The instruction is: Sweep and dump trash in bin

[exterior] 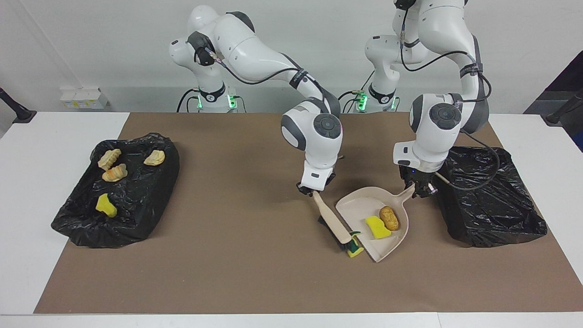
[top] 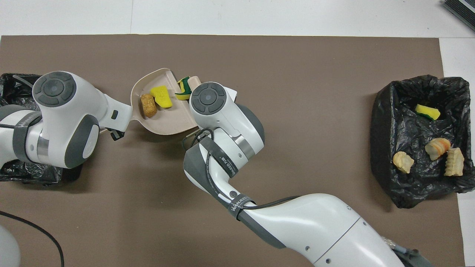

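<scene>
The right gripper is clamped on the handle end of the brush, which slants down so that its bristles meet the tabletop beside the dustpan's open edge. This angle lets the bristles push scraps sideways into the pan.

The left gripper is closed on the dustpan handle, apparently keeping the open lip low on the tabletop and turned toward the brush, so that it serves as a fixed stop.

A green-backed sponge piece lies at the bristle tip, touching the pan's lip and not yet fully inside. A yellow sponge piece and a brown chunk rest side by side in the pan.

The empty bin sits just beside the pan handle, at the left arm's end, which keeps the dumping move short. The other bin, at the right arm's end, holds four more scraps.
</scene>
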{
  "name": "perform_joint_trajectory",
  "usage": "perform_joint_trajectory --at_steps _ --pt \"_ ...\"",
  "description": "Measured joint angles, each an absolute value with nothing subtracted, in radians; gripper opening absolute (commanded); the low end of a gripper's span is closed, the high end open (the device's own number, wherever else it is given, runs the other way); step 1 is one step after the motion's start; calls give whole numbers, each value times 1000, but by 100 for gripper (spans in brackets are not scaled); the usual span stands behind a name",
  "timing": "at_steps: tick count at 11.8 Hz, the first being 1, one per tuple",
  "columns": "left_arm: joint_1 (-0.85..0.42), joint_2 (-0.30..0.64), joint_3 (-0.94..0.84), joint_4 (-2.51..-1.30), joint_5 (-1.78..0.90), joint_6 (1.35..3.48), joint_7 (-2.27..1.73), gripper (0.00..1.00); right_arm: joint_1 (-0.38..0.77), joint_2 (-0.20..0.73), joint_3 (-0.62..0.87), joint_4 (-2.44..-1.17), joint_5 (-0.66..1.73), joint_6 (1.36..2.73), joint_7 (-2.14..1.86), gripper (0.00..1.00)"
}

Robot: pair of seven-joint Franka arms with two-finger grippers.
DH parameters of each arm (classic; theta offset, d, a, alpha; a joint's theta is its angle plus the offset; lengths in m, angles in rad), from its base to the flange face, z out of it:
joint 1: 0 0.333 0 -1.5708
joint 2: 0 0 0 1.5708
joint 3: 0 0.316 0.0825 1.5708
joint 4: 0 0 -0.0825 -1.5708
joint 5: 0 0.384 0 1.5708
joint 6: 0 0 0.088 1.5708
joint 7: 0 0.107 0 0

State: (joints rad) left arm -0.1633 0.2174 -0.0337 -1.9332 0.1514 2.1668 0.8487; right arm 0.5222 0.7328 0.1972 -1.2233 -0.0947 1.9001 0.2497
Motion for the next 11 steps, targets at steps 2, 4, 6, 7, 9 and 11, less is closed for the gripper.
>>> perform_joint_trajectory --at_steps 2,4,6,7,9,11 --pt "-163 217 -34 -1933 151 2167 847 0 530 686 209 -1254 -69 1868 250 0" --pt "-163 217 -34 -1933 151 2166 827 0 536 621 216 -1326 -58 1837 250 0" --pt "-163 217 -37 -1933 147 2165 730 0 538 578 215 -1369 -58 1785 253 0" --pt "-163 218 -38 -1933 138 2165 676 0 533 565 213 -1374 -58 1761 260 0" --pt "-163 218 -38 -1933 107 2166 606 0 511 541 211 -1375 -59 1713 312 0" --pt "-163 218 -37 -1933 74 2179 531 0 501 521 210 -1378 -59 1668 416 0"
